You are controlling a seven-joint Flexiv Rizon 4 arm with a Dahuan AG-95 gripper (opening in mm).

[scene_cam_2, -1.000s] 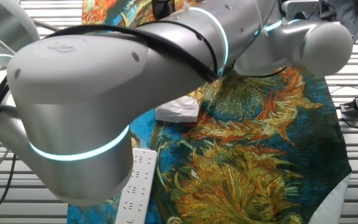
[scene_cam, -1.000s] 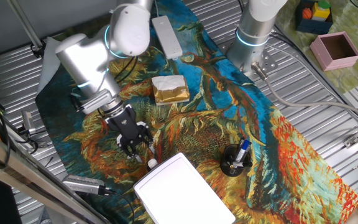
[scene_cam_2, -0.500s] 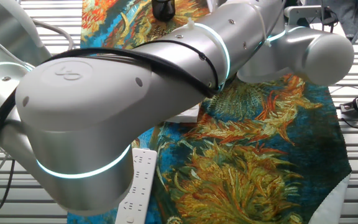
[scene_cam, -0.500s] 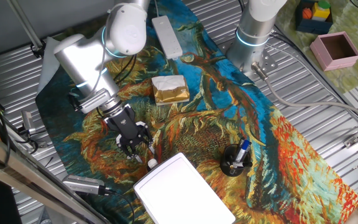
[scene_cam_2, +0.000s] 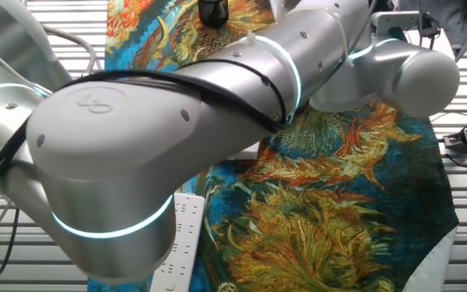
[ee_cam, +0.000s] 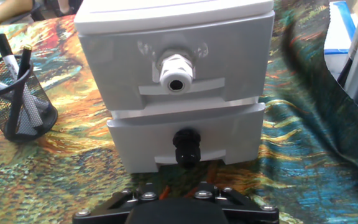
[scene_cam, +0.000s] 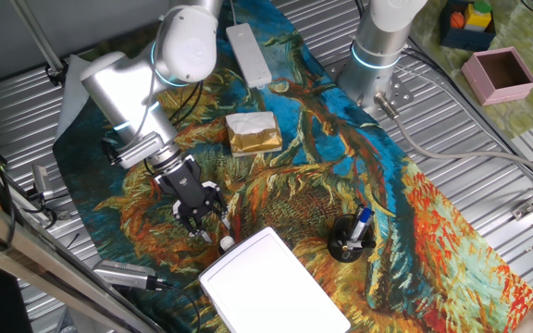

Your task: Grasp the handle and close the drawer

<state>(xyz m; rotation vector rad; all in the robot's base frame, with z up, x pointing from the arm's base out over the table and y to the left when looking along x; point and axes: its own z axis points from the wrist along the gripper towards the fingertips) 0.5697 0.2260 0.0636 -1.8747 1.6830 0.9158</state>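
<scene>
The white drawer box (scene_cam: pixel 268 285) stands at the front of the cloth and fills the hand view (ee_cam: pixel 176 15). Its upper drawer (ee_cam: pixel 229 68) carries the small round white handle (ee_cam: pixel 176 73), which also shows in one fixed view (scene_cam: pixel 227 243). The lower drawer (ee_cam: pixel 229 140) has a black knob (ee_cam: pixel 186 147), and its front stands a little forward of the upper one. My gripper (scene_cam: pixel 201 215) hovers just left of the box, facing the drawer fronts and apart from the handle. Its fingers look spread and empty. In the hand view only its black base shows.
A black mesh pen cup (scene_cam: pixel 350 239) stands right of the box and also shows in the hand view (ee_cam: pixel 14 93). A white-and-gold block (scene_cam: pixel 253 132) and a white power strip (scene_cam: pixel 248 51) lie further back. A pink box (scene_cam: pixel 498 74) sits off the cloth. The arm fills the other fixed view.
The arm's upper links have shifted slightly. The gripper stays in about the same place by the box.
</scene>
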